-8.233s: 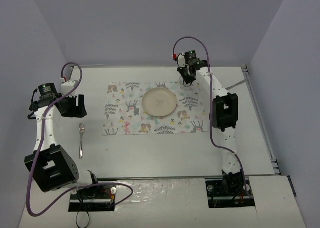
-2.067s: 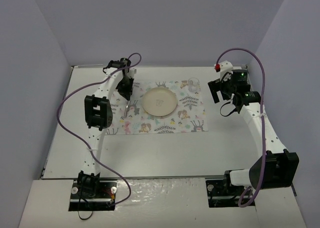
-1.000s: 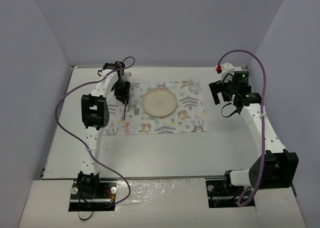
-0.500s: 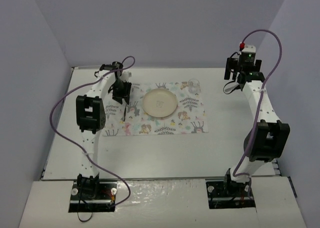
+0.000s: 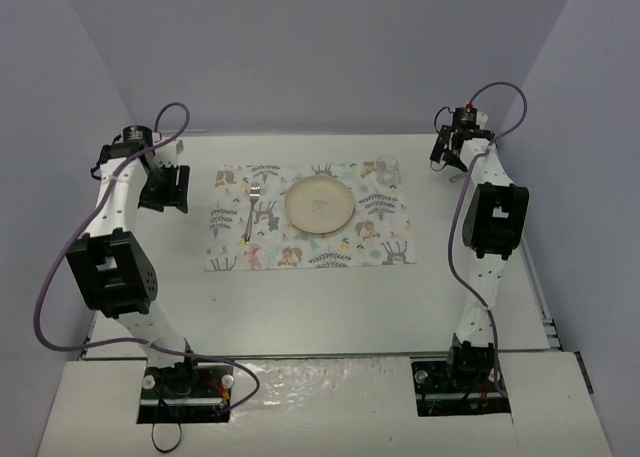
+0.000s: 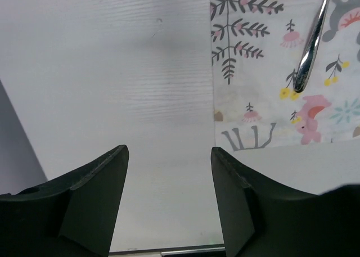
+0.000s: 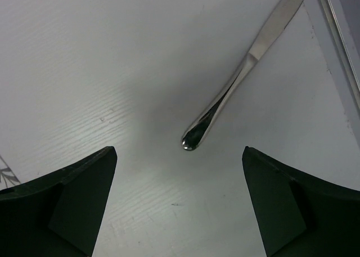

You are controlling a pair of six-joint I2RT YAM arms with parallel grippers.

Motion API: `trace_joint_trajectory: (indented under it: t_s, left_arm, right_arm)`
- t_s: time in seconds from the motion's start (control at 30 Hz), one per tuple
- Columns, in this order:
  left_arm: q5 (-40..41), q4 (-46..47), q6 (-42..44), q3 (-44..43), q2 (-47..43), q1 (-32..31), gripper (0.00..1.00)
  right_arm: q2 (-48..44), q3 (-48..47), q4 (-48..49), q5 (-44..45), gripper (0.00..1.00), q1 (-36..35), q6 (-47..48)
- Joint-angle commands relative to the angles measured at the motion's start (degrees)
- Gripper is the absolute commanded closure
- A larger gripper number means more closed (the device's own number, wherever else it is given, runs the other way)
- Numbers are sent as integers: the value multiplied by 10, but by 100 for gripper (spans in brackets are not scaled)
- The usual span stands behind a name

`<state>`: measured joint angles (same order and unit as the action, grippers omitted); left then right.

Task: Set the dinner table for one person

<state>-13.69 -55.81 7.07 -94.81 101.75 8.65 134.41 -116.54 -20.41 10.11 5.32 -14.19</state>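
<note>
The off-white dinner table (image 5: pixel 320 297) carries a printed cloth (image 5: pixel 380 239) with a cream plate (image 5: pixel 319 204) in its middle. A fork (image 5: pixel 249 212) lies on the cloth left of the plate. My left gripper (image 5: pixel 165 189) is open and empty over bare table just left of the cloth; its wrist view shows the gripper (image 6: pixel 169 156), the cloth edge (image 6: pixel 253 77) and the fork handle (image 6: pixel 312 43). My right gripper (image 5: pixel 450 157) is open and empty at the far right; in its wrist view (image 7: pixel 180 156) a steel knife (image 7: pixel 242 71) lies on the table just ahead, handle end nearest.
A clear glass (image 5: pixel 388 169) stands at the cloth's far right corner, close to my right gripper. The table's metal edge rail (image 7: pixel 337 32) runs just right of the knife. Purple walls close in the far and side edges.
</note>
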Motion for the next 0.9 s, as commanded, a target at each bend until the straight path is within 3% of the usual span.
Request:
trace_joint_trajectory:
  t_s: [0.0, 0.27, 0.7, 0.87]
  left_arm:
    - [3, -20, 54, 17, -77, -5, 43]
    - [-11, -30, 41, 15, -101, -4, 42]
    - [-11, -26, 18, 18, -111, -4, 42]
    - [-11, -31, 25, 25, -120, -4, 42]
  right_arm:
    - [-5, -45, 3, 14, 8, 33, -60]
    - [37, -33, -9, 17, 7, 71, -114]
    - [92, -55, -23, -35, 10, 66, -117]
    - [111, -71, -26, -21, 18, 61, -114]
